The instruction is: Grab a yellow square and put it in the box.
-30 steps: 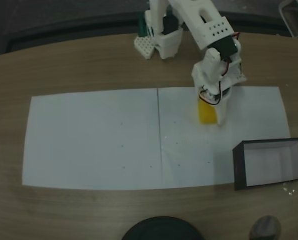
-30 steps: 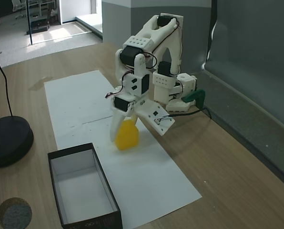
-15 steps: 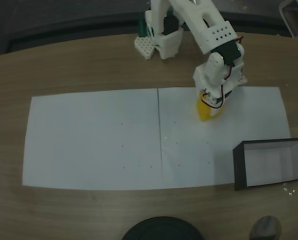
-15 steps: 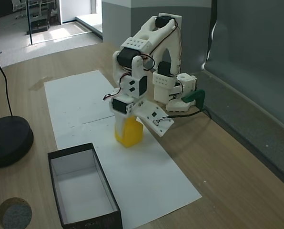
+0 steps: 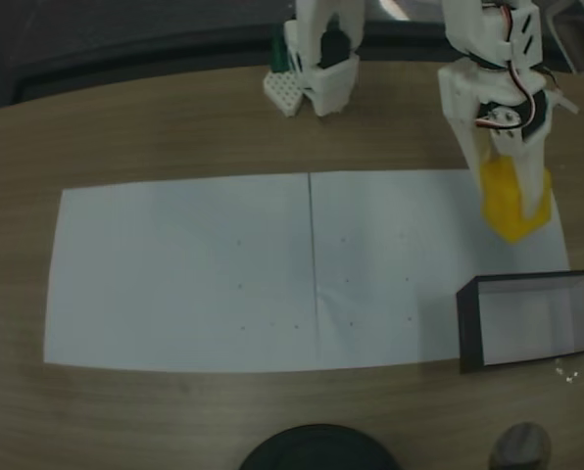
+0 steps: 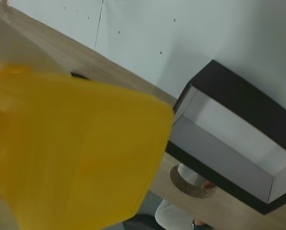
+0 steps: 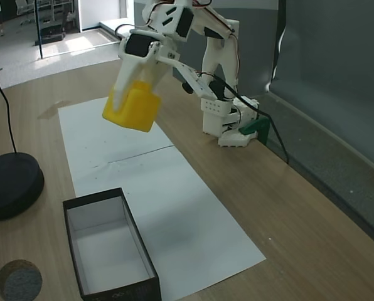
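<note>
The yellow square [image 5: 512, 204] hangs in the air with my gripper [image 5: 509, 176] shut on it. In a fixed view from above it sits just beyond the far wall of the box [image 5: 465, 328], over the right end of the paper. From the side the yellow square [image 7: 132, 108] is high above the table in my gripper [image 7: 129, 94], well back from the box [image 7: 121, 290]. In the wrist view the yellow square [image 6: 76, 153] fills the lower left, and the box [image 6: 244, 98] lies below to the right, its pale bottom bare.
A white paper sheet [image 5: 223, 274] covers the middle of the wooden table. A round black disc [image 7: 11, 185] with a cable stands left of the box, and a small round cork-like disc [image 7: 17, 280] lies near the table edge. The arm's base [image 7: 228, 119] stands at the back.
The gripper has lifted the yellow square off the paper and swung it up and sideways toward the box end of the sheet.
</note>
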`<move>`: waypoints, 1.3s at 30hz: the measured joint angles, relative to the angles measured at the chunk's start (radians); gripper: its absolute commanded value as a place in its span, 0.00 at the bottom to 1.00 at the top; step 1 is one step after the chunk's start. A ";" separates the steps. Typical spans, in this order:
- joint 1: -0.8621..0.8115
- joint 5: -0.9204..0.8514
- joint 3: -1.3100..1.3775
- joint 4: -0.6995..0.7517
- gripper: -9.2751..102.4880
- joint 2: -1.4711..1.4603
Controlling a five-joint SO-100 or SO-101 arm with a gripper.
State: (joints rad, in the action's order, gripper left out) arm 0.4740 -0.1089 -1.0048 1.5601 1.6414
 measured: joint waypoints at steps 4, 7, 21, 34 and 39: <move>0.000 0.002 0.097 -0.066 0.18 -0.106; 0.002 0.029 0.193 -0.095 0.18 -0.213; 0.064 0.118 0.494 -0.100 0.18 -0.701; 0.061 0.117 0.520 -0.052 0.36 -0.716; 0.054 0.118 0.589 0.031 0.24 -0.715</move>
State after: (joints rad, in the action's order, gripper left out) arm 0.5277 0.0092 -0.4157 1.5907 0.9265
